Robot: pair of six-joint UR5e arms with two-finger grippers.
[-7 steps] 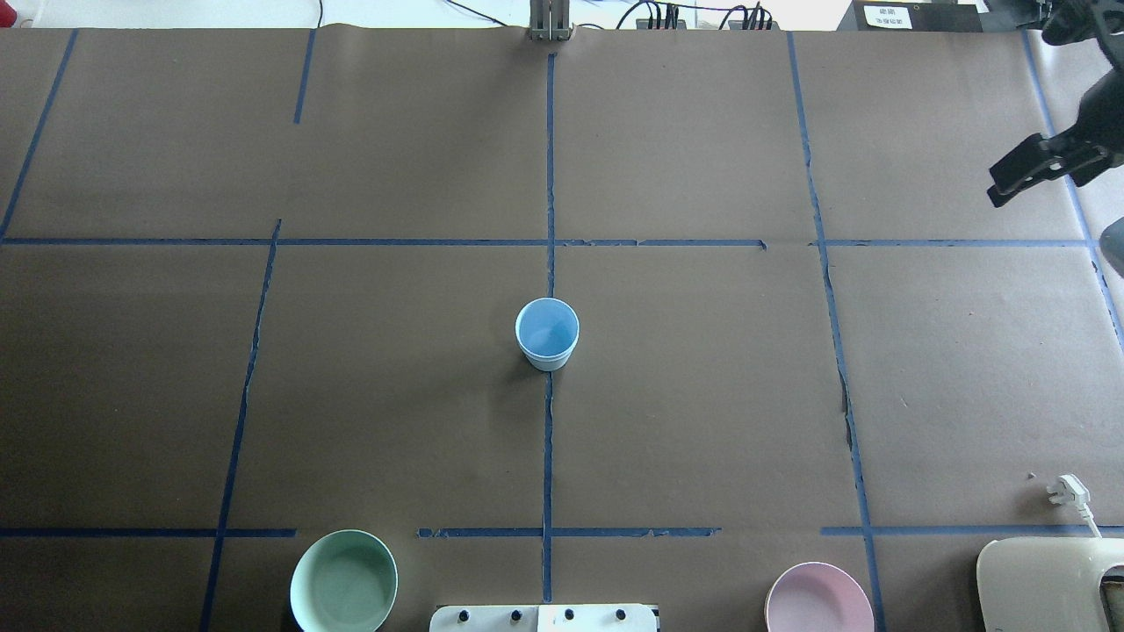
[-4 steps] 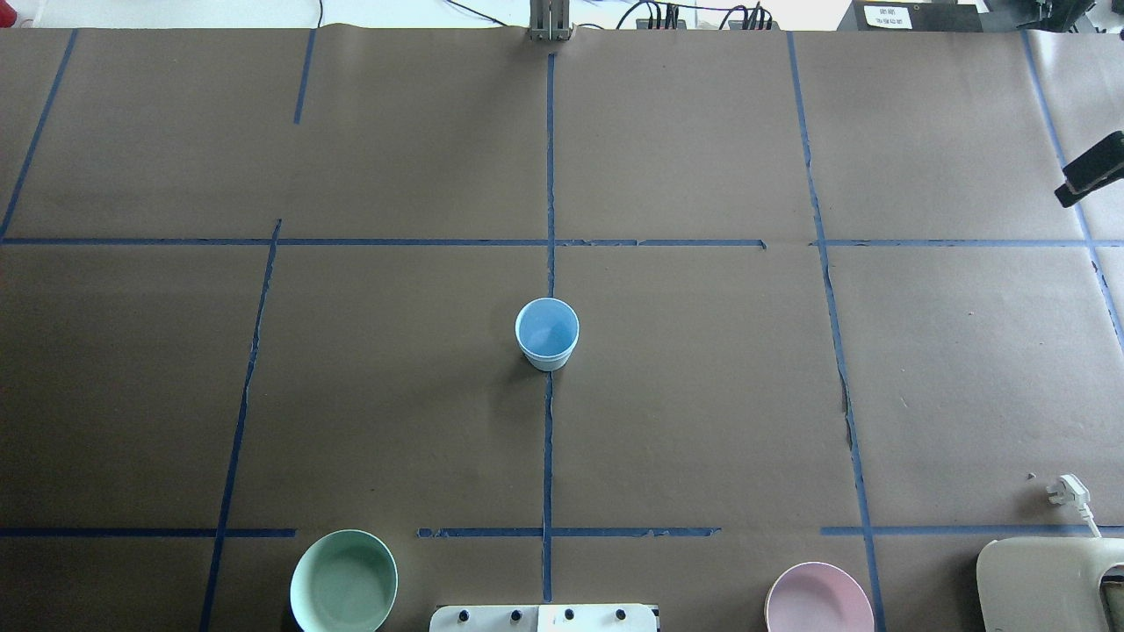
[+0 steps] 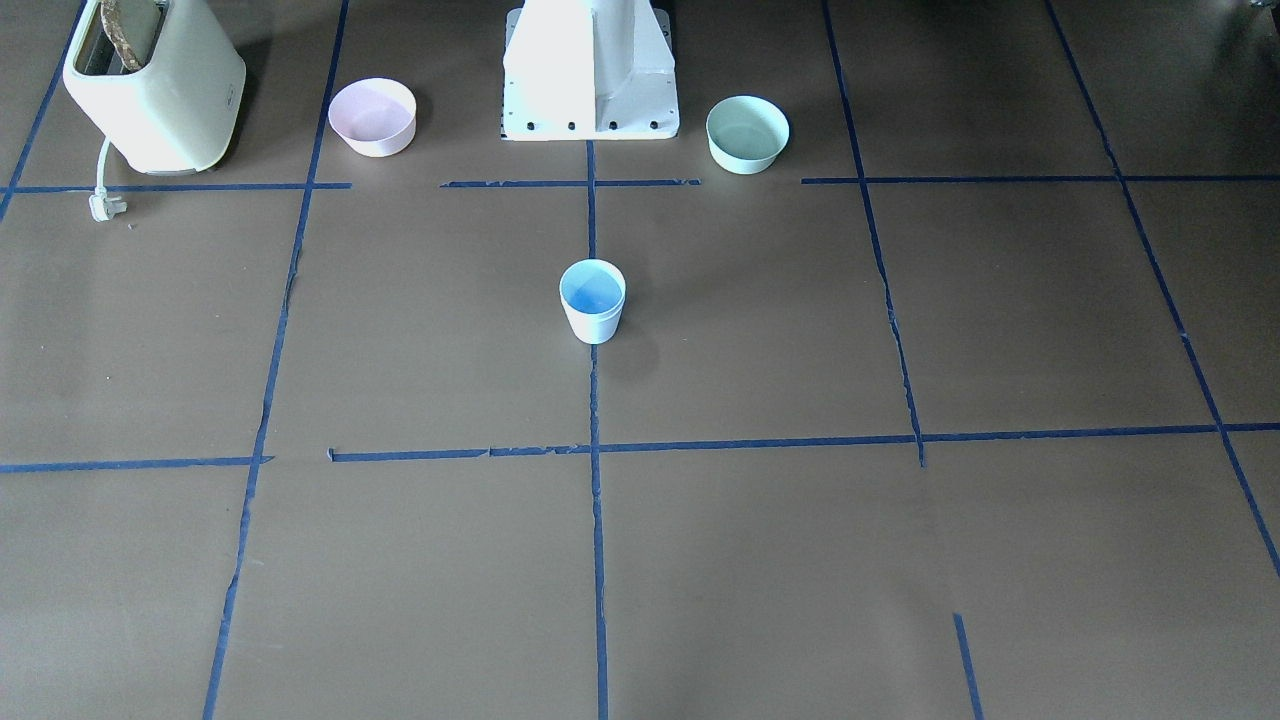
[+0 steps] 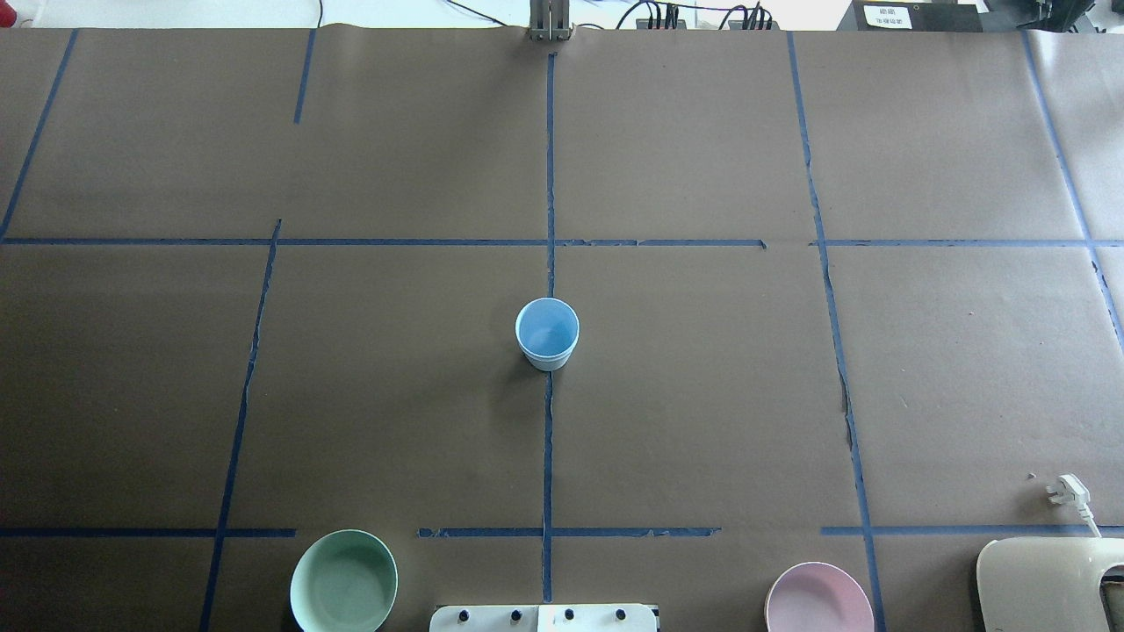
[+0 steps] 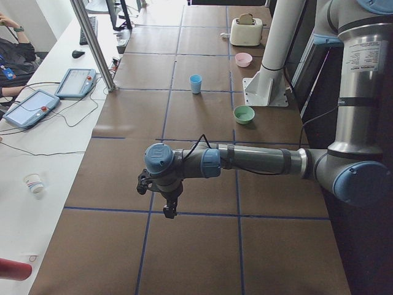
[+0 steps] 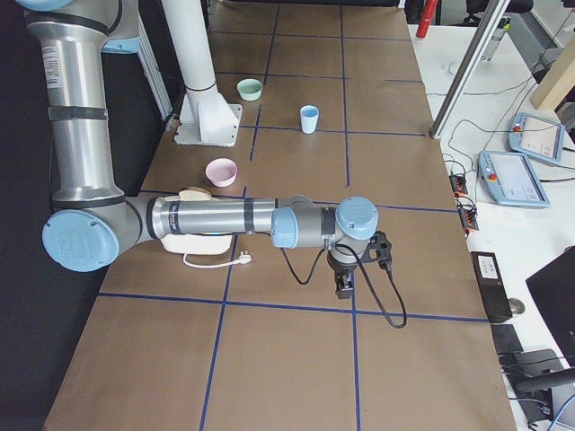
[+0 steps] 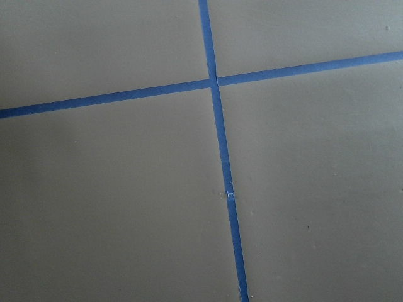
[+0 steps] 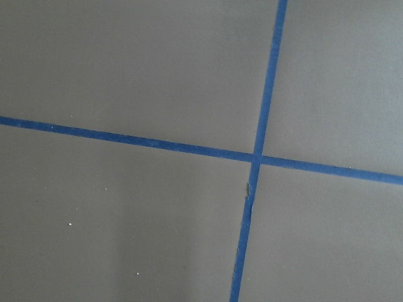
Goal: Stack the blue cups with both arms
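Observation:
One blue cup (image 4: 546,333) stands upright at the table's middle, on the centre tape line, also seen in the front-facing view (image 3: 592,300). I cannot tell whether a second cup sits nested inside it. Neither gripper appears in the overhead or front-facing views. The left gripper (image 5: 169,211) hangs over the table's left end, far from the cup (image 5: 195,83). The right gripper (image 6: 343,289) hangs over the right end, far from the cup (image 6: 309,118). From these side views I cannot tell whether either is open or shut. Both wrist views show only brown paper and crossing blue tape.
A mint-green bowl (image 4: 343,581) and a pink bowl (image 4: 818,601) flank the white pedestal (image 3: 590,70) at the near edge. A cream toaster (image 3: 155,85) with a loose plug (image 4: 1069,491) sits at the near right corner. Tablets (image 5: 29,106) lie on a side bench.
The right gripper has moved out past the right edge of the overhead view. The cup has stayed in place.

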